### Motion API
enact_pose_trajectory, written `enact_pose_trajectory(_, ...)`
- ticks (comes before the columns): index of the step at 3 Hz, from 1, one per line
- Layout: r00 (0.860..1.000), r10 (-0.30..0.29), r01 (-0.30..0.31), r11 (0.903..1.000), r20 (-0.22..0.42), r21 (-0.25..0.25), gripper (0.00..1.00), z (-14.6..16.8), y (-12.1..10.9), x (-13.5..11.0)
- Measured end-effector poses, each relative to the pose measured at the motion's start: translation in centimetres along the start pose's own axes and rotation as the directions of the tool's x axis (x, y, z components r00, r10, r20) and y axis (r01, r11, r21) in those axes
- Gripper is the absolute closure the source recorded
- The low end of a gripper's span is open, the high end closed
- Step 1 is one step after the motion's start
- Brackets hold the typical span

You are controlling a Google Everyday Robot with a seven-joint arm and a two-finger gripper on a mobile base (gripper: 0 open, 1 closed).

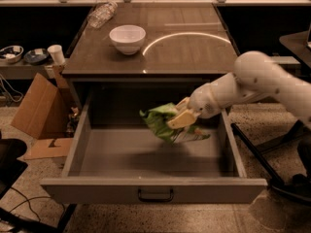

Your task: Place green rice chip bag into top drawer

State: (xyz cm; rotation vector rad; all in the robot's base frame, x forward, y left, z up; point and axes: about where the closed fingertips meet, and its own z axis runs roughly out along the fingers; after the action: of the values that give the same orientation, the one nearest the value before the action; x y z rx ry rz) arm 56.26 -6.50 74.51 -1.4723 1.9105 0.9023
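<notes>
The top drawer (155, 188) stands pulled out wide open below the table, its grey floor bare. My gripper (181, 114) reaches in from the right over the drawer's middle-right part. It is shut on the green rice chip bag (163, 123), a crinkled light-green foil bag that hangs from the tan fingers (182, 119) just above the drawer floor. The bag's lower right corner droops toward the floor near the right wall.
A white bowl (127, 38) and a clear plastic bottle (101, 14) sit on the table top (194, 52) behind the drawer. A cardboard box (41, 113) stands on the floor to the left. A side shelf (24, 69) holds a cup and small dishes.
</notes>
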Motion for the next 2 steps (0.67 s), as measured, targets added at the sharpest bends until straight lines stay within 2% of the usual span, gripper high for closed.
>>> enact_pose_trajectory(2,1.0,0.013,-0.013,0.9999,-0.003,0.006,0.52,1.0,-0.17,0.77)
